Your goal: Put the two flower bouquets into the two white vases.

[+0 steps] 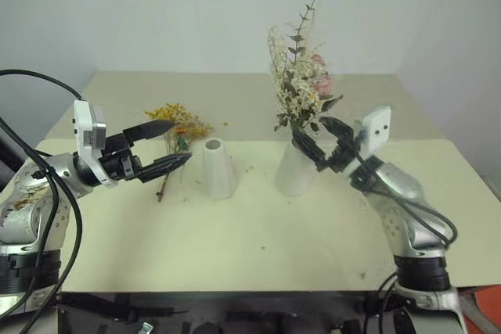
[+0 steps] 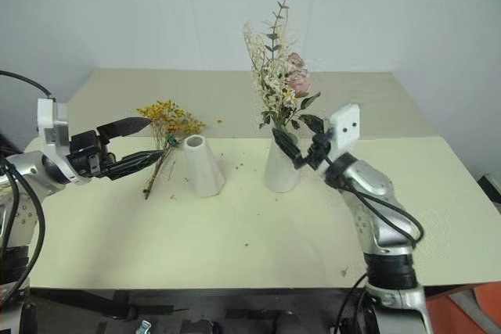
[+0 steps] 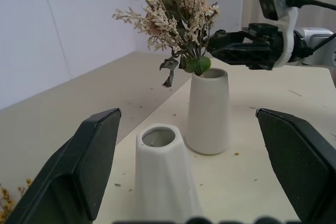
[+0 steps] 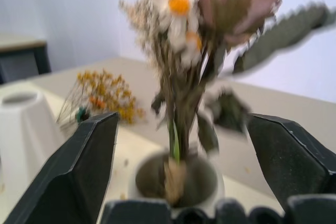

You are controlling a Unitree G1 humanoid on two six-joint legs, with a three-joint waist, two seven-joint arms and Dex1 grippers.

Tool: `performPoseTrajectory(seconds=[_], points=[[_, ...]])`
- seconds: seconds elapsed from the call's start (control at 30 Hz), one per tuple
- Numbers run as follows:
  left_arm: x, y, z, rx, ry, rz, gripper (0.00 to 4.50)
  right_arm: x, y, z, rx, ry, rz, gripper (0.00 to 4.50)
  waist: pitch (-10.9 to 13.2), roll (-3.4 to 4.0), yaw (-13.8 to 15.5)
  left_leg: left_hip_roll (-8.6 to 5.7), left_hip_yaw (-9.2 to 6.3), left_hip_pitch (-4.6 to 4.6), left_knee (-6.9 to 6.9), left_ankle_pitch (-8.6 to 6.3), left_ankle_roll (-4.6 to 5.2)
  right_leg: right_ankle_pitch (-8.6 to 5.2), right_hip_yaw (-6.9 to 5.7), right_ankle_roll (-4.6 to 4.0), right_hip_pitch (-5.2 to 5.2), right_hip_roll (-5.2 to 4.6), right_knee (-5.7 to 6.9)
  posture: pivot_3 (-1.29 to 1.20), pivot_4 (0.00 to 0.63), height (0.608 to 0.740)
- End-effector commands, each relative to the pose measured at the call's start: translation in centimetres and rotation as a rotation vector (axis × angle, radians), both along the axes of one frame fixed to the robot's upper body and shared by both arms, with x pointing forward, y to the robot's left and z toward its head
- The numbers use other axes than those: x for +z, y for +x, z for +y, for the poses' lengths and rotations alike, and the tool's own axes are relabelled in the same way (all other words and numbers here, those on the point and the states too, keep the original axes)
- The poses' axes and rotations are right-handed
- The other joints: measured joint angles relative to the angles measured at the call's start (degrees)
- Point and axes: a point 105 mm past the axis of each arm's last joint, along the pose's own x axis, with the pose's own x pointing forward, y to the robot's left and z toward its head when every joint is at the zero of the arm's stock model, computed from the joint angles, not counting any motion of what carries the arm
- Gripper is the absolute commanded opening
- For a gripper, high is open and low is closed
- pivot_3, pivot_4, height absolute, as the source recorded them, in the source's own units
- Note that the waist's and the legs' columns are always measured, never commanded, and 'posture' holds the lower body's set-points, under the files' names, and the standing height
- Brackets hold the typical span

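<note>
Cream table against plain white wall; left gripper and right gripper both spread wide, holding nothing

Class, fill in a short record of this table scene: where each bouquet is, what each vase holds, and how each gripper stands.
cream bouquet: standing in the right vase
yellow bouquet: lying on the table
left vase: empty, upright
right gripper: open, beside the filled vase's mouth
left gripper: open, holding nothing, near the yellow bouquet
</note>
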Motion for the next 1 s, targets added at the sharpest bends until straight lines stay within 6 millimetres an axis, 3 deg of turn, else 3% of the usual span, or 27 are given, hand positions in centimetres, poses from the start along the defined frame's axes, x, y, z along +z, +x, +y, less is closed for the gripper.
performPoseTrajectory(seconds=[0.03,0.13,0.23,0.43,0.5,0.7,0.87,1.0], points=[[1.7,-0.4,0.9,0.043,0.003,-0.068,4.50,2.7,-2.7,-1.6,0.022,-0.055,-0.131,4.47,0.00,0.00,0.21,0.00,0.00,0.01,0.00,0.00,0.00,0.00,0.00,0.00,0.01,0.00,0.00,0.00,0.150,0.740],[2.1,-0.2,1.8,0.138,0.006,-0.096,4.50,3.0,-4.4,-2.4,0.072,-0.127,-0.117,4.47,0.00,0.00,0.08,0.01,0.01,0.07,0.00,0.00,0.00,-0.01,0.00,0.01,0.07,0.01,0.01,0.00,0.150,0.740],[2.3,1.0,2.9,0.322,-0.032,-0.081,4.50,3.5,-7.1,-1.9,0.224,-0.224,-0.121,4.47,0.00,-0.01,-0.01,0.04,0.02,0.15,0.00,0.00,0.00,-0.01,0.03,0.01,0.14,0.03,-0.01,0.00,0.150,0.740],[3.1,2.3,4.5,0.641,-0.079,0.006,4.50,4.3,-8.1,-0.1,0.288,-0.373,-0.116,4.47,-0.01,-0.06,-0.04,0.04,0.02,0.25,0.02,0.00,0.00,-0.02,0.05,0.04,0.24,0.03,0.02,0.00,0.150,0.740],[2.6,2.8,4.6,0.682,-0.044,0.118,4.50,4.6,-8.3,0.8,0.320,-0.381,-0.137,4.47,-0.01,-0.06,0.01,0.04,0.00,0.23,0.02,0.00,0.00,-0.03,0.04,0.05,0.22,0.04,0.03,0.00,0.150,0.740],[-0.1,7.1,6.2,0.923,0.079,0.458,4.50,4.9,-7.1,3.1,0.389,-0.412,-0.113,4.47,0.00,-0.11,0.41,-0.06,-0.05,0.24,0.09,0.00,0.00,-0.04,-0.01,0.08,0.25,0.02,0.05,0.00,0.150,0.740],[-0.7,10.0,6.0,0.965,0.061,0.596,4.50,5.0,-5.5,4.1,0.379,-0.445,-0.094,4.47,-0.02,-0.14,0.41,-0.08,-0.08,0.06,0.10,0.00,0.00,-0.03,-0.04,0.06,0.11,0.02,0.02,0.00,0.150,0.740],[-2.0,11.4,5.9,0.970,0.037,0.713,4.50,5.4,-5.4,4.1,0.377,-0.452,-0.101,4.47,-0.02,-0.14,0.32,-0.08,-0.10,-0.21,0.10,0.01,0.00,-0.02,-0.07,0.04,-0.12,0.01,0.07,0.00,0.150,0.740]])
